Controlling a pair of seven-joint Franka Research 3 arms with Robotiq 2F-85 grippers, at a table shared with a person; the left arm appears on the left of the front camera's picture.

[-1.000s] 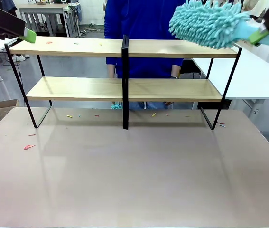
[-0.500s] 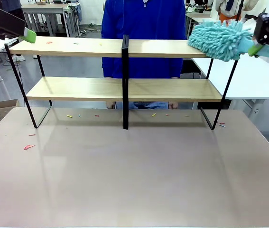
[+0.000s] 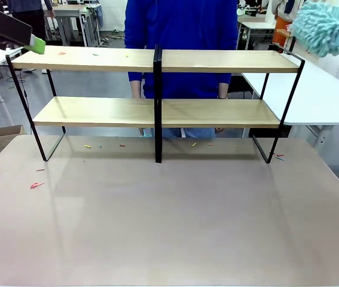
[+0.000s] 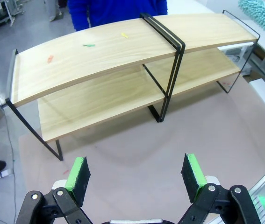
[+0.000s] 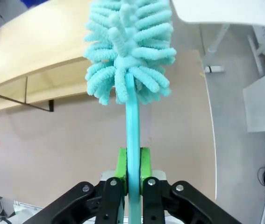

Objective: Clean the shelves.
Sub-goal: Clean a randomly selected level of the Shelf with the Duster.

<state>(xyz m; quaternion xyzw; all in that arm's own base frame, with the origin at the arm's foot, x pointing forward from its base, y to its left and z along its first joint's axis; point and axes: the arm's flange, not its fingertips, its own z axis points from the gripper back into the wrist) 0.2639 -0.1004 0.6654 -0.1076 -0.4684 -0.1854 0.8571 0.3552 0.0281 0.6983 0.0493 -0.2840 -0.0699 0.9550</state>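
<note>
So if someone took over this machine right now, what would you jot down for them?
The left gripper is open and empty, raised near the left end of the shelves.
The right gripper is shut on the handle of a turquoise duster, held in the air past the shelves' right end, touching nothing.
Done: the right half of the top board and the lower board look clean.
Left: coloured scraps on the top board's left half, and more on the table under the rack.
A person stands behind.
</note>
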